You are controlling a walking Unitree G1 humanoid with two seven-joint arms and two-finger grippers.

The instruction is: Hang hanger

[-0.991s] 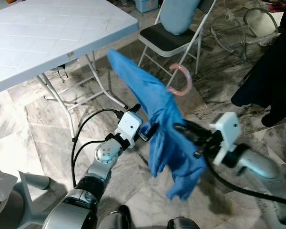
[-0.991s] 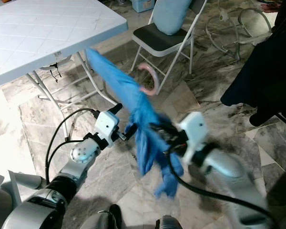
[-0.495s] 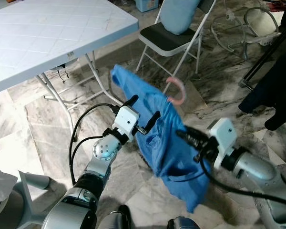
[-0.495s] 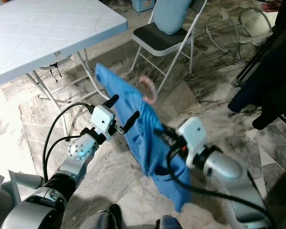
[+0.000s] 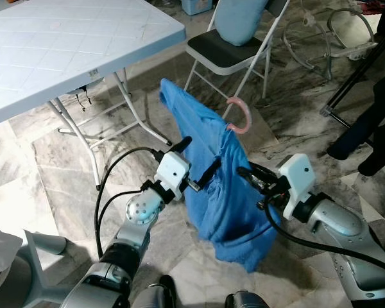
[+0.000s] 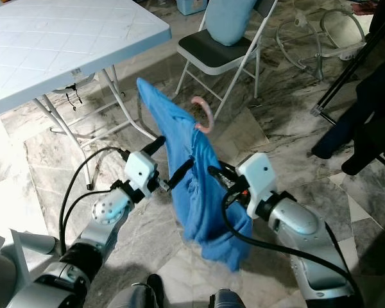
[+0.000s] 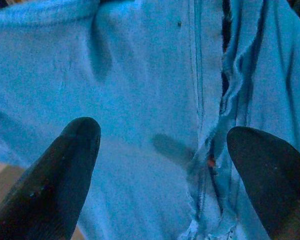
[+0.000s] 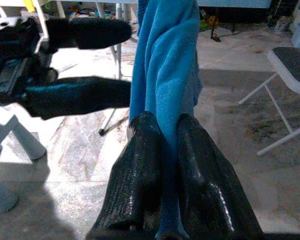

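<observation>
Nearest the camera, the right gripper is clamped on a fold of the blue shirt, its two fingers pressed together with the cloth pinched between them, at about 4 o'clock in the head views. The left gripper, at about 7 o'clock, has its fingers spread wide with the shirt fabric just ahead of them, one finger above and one against the cloth's edge. Compared with a second ago, the left gripper has stayed open and barely moved, the right gripper has drawn in closer to the shirt's middle, and the garment hangs straighter and more gathered, its lower hem now bunched near 5 o'clock. The shirt sits on a pink hanger, whose curved hook sticks out at the top, toward 1 o'clock, held in the air between the two arms. Farther off, a white folding table stands at 10 o'clock and a folding chair with a pale blue cushion at 12 o'clock; dark garments hang at 3 o'clock. A small label on the table's edge is too small to read.
</observation>
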